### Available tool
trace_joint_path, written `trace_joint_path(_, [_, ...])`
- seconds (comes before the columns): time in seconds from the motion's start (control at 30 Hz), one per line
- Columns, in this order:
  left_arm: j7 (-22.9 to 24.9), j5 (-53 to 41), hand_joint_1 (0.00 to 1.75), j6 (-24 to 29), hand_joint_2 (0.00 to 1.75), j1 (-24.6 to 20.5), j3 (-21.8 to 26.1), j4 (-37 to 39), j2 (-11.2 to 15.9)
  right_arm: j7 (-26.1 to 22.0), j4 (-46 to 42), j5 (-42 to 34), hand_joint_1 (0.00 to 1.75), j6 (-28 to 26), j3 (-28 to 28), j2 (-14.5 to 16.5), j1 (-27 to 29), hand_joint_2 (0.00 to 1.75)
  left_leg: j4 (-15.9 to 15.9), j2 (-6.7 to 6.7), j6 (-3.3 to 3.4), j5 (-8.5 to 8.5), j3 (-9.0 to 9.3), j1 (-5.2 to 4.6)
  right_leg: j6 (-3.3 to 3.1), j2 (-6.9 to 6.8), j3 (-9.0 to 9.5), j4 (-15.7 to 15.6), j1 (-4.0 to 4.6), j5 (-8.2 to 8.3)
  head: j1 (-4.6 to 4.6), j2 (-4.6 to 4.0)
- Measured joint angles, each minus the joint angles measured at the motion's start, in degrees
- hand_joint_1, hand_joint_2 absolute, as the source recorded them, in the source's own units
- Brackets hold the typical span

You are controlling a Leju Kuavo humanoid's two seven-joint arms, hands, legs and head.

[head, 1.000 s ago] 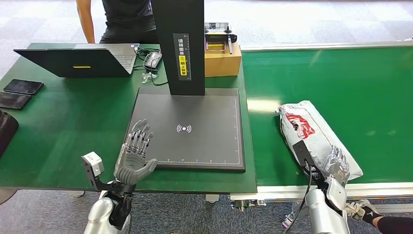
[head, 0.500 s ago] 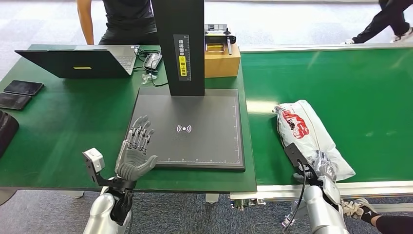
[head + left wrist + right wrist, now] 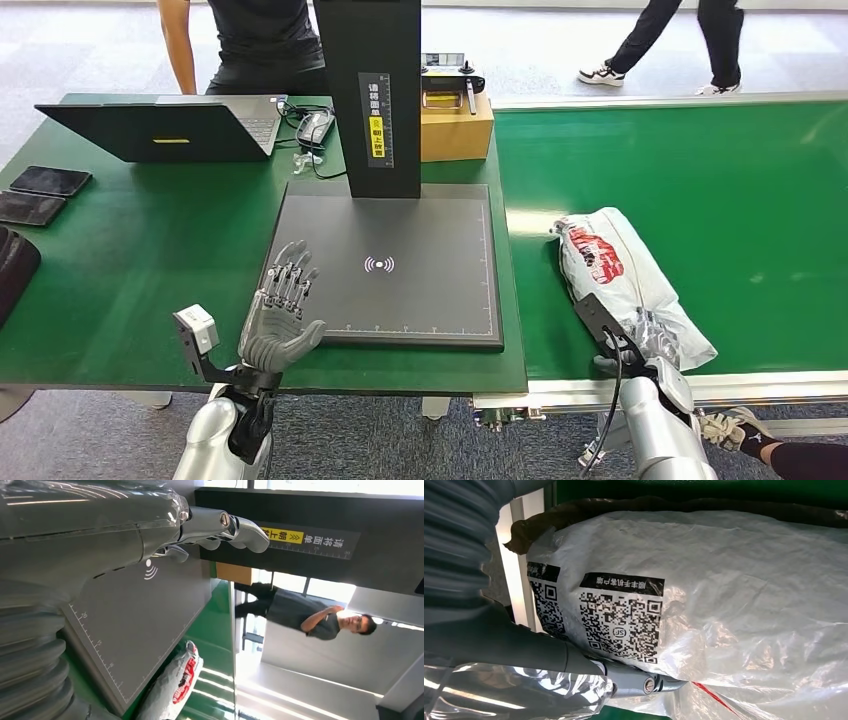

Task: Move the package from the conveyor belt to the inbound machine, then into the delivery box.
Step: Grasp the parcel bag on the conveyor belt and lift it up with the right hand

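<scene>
None of the three stages of the job is finished, as far as I can judge. The package, a white plastic mailer with red print, lies on the green conveyor belt, close to its near edge and just beside the scanning machine. The robot's right hand is on the package's near end; in the right wrist view its thumb presses against the bag beside a printed square code, but whether it is grasping the package, and how firmly, I cannot tell. The left hand is released, fingers spread, holding nothing, hovering at the near left corner of the machine's dark flat plate.

Still to come: the grasp, if it is not yet made, the lift onto that plate, then the move to a delivery box.

The machine's black upright post rises at the back of the plate. Behind it sit a cardboard box, a laptop and two phones on the green table. One person stands behind the laptop; another walks past beyond the belt.
</scene>
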Motion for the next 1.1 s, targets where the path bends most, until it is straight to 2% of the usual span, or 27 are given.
trace_joint_path(0.1, [0.0, 0.2, 0.0, 0.0, 1.75, 0.0, 0.0, 0.0, 0.0, -1.0, 0.3, -1.1, 0.03, 0.7, 0.3, 0.0, 0.0, 1.75, 0.0, 0.01, 0.01, 0.0, 0.01, 0.0, 0.04, 0.01, 0.02, 0.0, 0.0, 0.02, 0.0, 0.0])
trace_joint_path(0.23, [0.0, 0.5, 0.0, 0.1, 1.75, 0.0, 0.0, 0.2, 0.0, -3.3, 1.2, -3.4, 1.75, 1.5, 1.2, -0.2, -0.1, 1.75, 0.0, 0.13, 0.04, -0.01, 0.04, 0.02, 0.05, 0.09, 0.06, -0.1, 0.02, 0.05, 0.01, 0.0])
trace_joint_path(0.63, [0.1, 1.2, 0.0, 0.7, 1.75, 0.2, -0.1, 0.2, 0.1, -6.1, 0.1, -10.1, 1.75, 1.5, 5.3, -1.1, 0.4, 1.75, 0.0, 0.56, 0.07, -0.12, 0.16, 0.11, 0.0, 0.47, 0.1, -0.1, 0.13, 0.1, 0.01, 0.0])
trace_joint_path(1.1, [0.3, 0.8, 0.0, 1.8, 1.75, 0.5, -0.1, 0.2, 0.3, -6.5, -2.1, -12.4, 1.75, 0.8, 9.1, -1.4, 1.9, 1.75, 0.0, 0.57, -0.03, -0.18, 0.13, 0.27, -0.04, 0.51, 0.08, -0.1, 0.27, 0.08, 0.01, 0.0])
